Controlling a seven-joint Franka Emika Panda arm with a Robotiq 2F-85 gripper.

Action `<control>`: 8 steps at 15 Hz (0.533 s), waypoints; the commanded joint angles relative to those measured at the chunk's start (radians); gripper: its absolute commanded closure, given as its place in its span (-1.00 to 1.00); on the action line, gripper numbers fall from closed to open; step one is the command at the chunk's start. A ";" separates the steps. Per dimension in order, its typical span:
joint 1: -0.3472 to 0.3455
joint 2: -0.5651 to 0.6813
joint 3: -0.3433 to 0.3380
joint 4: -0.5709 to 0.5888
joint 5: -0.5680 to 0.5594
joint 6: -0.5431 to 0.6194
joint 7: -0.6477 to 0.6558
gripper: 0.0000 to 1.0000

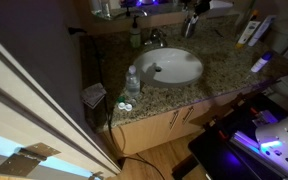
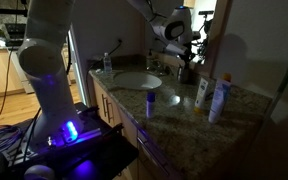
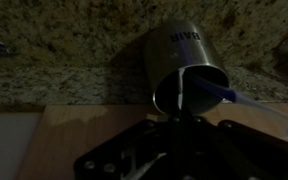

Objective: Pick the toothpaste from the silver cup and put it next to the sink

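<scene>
1. Wrist view: a small dull-grey metal cylindrical cup (image 3: 179,55) sits on the speckled brown granite counter (image 3: 64,50). Its blurred lettering may read "BATH", upside down.
2. The slim whitish toothpaste tube (image 3: 184,97) is inside the cup, beside a blue handle (image 3: 229,97).
3. The black gripper (image 2: 188,58) hangs right above the cup, behind the white oval sink (image 1: 179,68). Finger spread: shut.

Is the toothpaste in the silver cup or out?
In: wrist view shows the toothpaste inside the silver cup, beside a blue handle.
</scene>
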 commanded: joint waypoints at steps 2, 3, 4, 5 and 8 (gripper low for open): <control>-0.035 -0.043 0.031 -0.021 0.037 -0.022 -0.009 0.99; -0.037 -0.059 0.029 -0.017 0.040 -0.042 -0.002 0.99; -0.037 -0.075 0.026 -0.014 0.045 -0.057 0.007 0.99; -0.043 -0.100 0.029 -0.011 0.060 -0.079 0.008 0.99; -0.046 -0.185 0.015 -0.002 0.107 -0.168 0.018 0.99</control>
